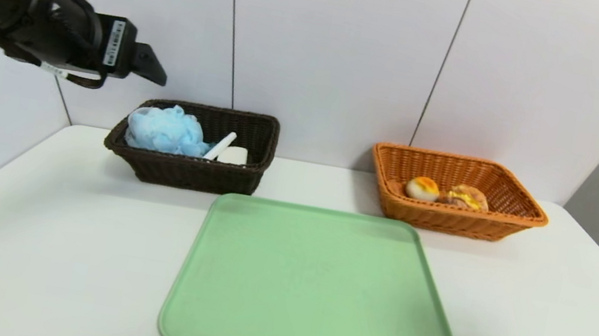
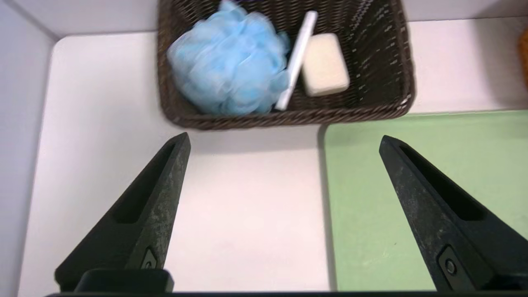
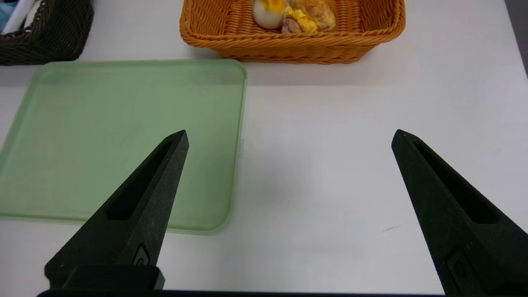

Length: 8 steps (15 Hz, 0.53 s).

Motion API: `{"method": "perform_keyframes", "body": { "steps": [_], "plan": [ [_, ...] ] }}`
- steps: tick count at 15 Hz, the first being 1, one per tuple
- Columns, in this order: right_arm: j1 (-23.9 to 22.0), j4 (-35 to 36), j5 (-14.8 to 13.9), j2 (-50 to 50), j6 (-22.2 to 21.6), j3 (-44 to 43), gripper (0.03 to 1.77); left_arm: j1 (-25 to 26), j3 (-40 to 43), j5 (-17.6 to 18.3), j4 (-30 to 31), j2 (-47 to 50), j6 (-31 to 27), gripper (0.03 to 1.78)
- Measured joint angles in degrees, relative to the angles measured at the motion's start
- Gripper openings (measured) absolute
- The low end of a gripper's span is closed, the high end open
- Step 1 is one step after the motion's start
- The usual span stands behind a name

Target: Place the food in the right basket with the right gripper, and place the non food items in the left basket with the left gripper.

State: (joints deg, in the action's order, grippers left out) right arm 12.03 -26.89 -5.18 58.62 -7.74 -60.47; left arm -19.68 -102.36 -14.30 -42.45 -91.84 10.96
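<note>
The dark brown left basket (image 1: 195, 175) holds the light-blue pouf (image 1: 163, 130), the white marker pen (image 1: 221, 146) and the white soap bar (image 1: 233, 155). In the orange-tan right basket (image 1: 449, 220) lie the orange-topped bun (image 1: 422, 188) and the crusted cream puff (image 1: 468, 197). My left gripper (image 2: 284, 138) hangs open and empty, raised above the table in front of the dark basket (image 2: 383, 62); pouf (image 2: 231, 66), pen (image 2: 298, 57) and soap (image 2: 325, 64) show inside. My right gripper (image 3: 289, 132) is open and empty over bare table, short of the orange basket (image 3: 288, 45).
A bare green tray (image 1: 316, 286) lies mid-table in front of both baskets. The left arm (image 1: 27, 13) reaches in high at the upper left. A white wall stands close behind the baskets. White table stretches left and right of the tray.
</note>
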Motion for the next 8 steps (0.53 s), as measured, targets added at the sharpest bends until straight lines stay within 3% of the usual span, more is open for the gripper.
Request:
{"method": "perform_keyframes", "body": {
  "steps": [3, 8],
  "plan": [
    [-0.29, -0.23, -0.16, -3.89, 1.55, 1.93, 1.7, -0.02, 9.7, -2.6, 0.09, 9.07, 0.76, 1.65],
    [-1.1, -0.11, 0.04, -11.97, 3.25, 7.27, 1.7, 3.75, 23.61, -3.33, 0.52, 22.39, 1.05, 1.67]
  ]
}}
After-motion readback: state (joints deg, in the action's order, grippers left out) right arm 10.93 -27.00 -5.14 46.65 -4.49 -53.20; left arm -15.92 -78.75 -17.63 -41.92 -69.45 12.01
